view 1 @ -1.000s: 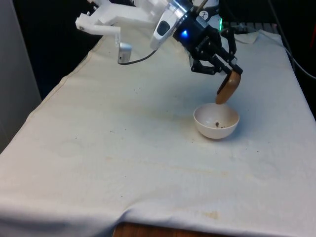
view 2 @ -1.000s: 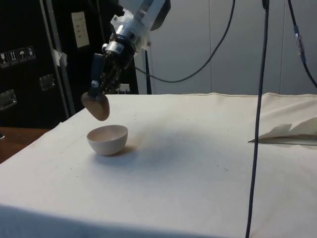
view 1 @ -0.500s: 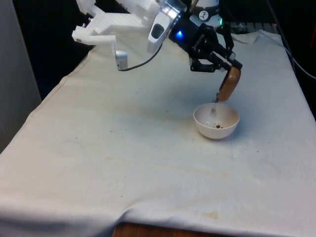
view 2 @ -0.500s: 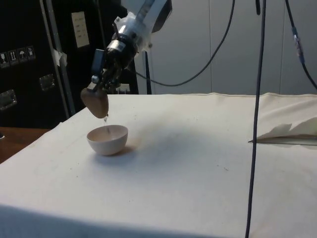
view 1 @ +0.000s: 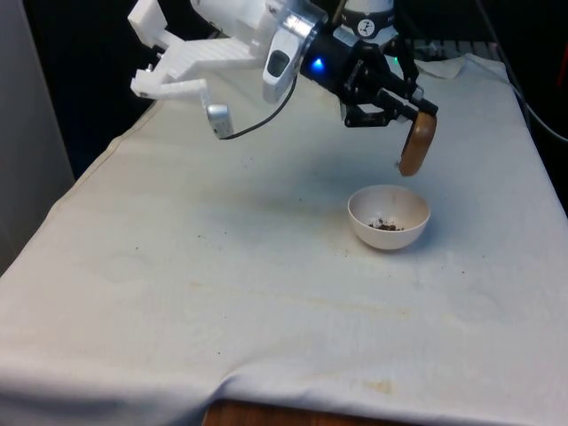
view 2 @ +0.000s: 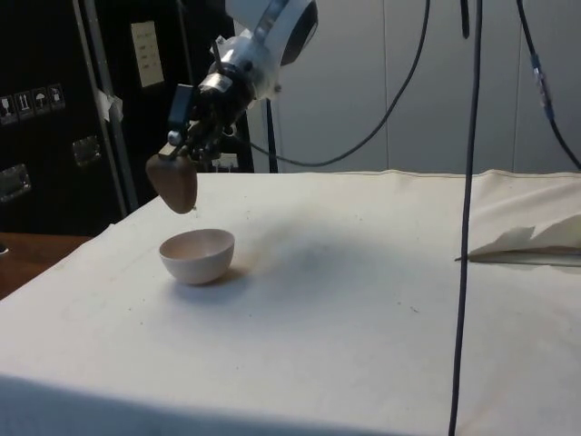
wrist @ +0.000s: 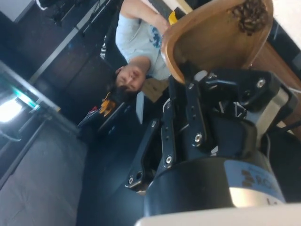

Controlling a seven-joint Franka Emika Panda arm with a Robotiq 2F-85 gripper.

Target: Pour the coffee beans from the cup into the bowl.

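A brown cup (view 1: pixel 416 145) hangs tipped steeply, mouth down, a little above a white bowl (view 1: pixel 389 216) on the cloth. My gripper (view 1: pixel 415 113) is shut on the cup's rim. Dark coffee beans (view 1: pixel 385 224) lie in the bottom of the bowl. From the side, the cup (view 2: pixel 173 180) hovers over the near rim of the bowl (view 2: pixel 197 254), with the gripper (view 2: pixel 184 148) just above it. In the wrist view a small cluster of beans (wrist: pixel 249 12) sits at the lip of the cup (wrist: pixel 211 40), and the fingers (wrist: pixel 181 101) clamp its wall.
A few stray specks (view 1: pixel 346 255) dot the cloth near the bowl. Folded cloth (view 2: pixel 536 243) lies at the far right of the side view, behind black hanging cables (view 2: pixel 465 200). A person (wrist: pixel 136 52) sits beyond the table in the wrist view.
The gripper has lifted and tipped the cup further. Beans dropped into the bowl, which now holds more than a second ago.
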